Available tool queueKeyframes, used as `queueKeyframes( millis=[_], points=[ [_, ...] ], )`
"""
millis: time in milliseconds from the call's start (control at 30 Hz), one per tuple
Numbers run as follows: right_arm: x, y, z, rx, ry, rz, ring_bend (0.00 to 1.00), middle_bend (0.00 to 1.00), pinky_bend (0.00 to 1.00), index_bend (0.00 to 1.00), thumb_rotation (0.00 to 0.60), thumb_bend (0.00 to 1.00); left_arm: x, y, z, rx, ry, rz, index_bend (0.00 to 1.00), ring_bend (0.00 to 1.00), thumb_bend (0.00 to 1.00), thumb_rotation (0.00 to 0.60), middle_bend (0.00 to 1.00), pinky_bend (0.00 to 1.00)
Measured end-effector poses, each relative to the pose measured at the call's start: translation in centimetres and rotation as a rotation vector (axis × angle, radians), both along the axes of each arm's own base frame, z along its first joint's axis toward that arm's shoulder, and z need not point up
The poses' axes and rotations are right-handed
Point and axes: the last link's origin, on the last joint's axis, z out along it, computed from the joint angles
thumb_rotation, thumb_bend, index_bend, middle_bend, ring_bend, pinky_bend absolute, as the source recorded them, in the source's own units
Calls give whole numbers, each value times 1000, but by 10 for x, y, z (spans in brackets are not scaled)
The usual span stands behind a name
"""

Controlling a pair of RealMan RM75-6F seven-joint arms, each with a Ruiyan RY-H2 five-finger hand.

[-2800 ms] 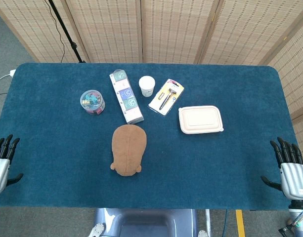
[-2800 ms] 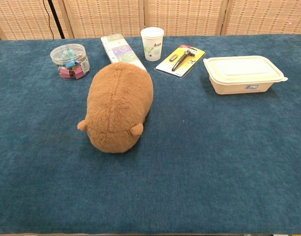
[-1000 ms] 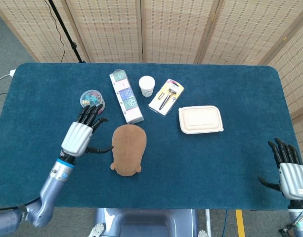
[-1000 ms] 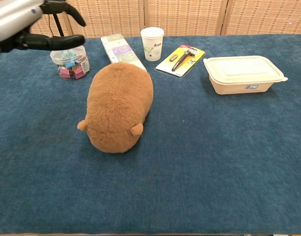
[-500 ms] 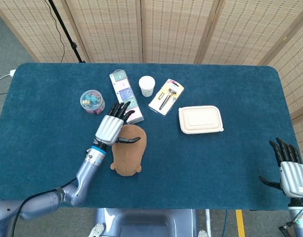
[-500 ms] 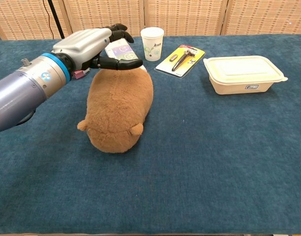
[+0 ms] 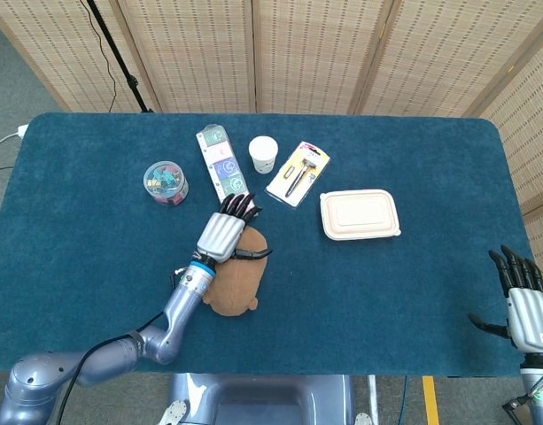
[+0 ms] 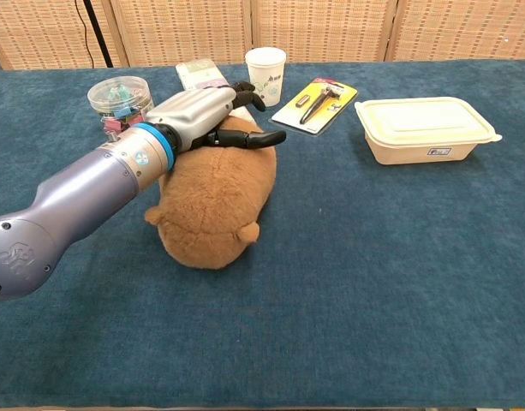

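We had our left hand [image 8: 212, 119] resting on the plush [image 8: 215, 201] at mid-table, fingers spread and gripping nothing; our right hand [image 7: 525, 305] hung open at the table's edge. We judged a push could shove the plush into the box [image 8: 199, 75] behind. The cup [image 8: 265, 75] carried unreadable print.

no wording can be read anywhere: the print on the white cup [image 8: 265, 72], the long flat box [image 7: 225, 172], the yellow tool card [image 8: 314, 104] and the small label on the lidded container [image 8: 424, 128] is too small.
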Motion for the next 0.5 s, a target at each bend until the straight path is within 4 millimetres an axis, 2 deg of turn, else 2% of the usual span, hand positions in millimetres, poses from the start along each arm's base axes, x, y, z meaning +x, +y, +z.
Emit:
queueKeyframes(
  millis=[500],
  points=[
    [3, 2, 2, -1, -9, 14, 0, 0, 0, 0, 600, 0, -1, -10, -19, -28, 16, -6, 166, 0, 0, 60, 0, 0]
  ],
)
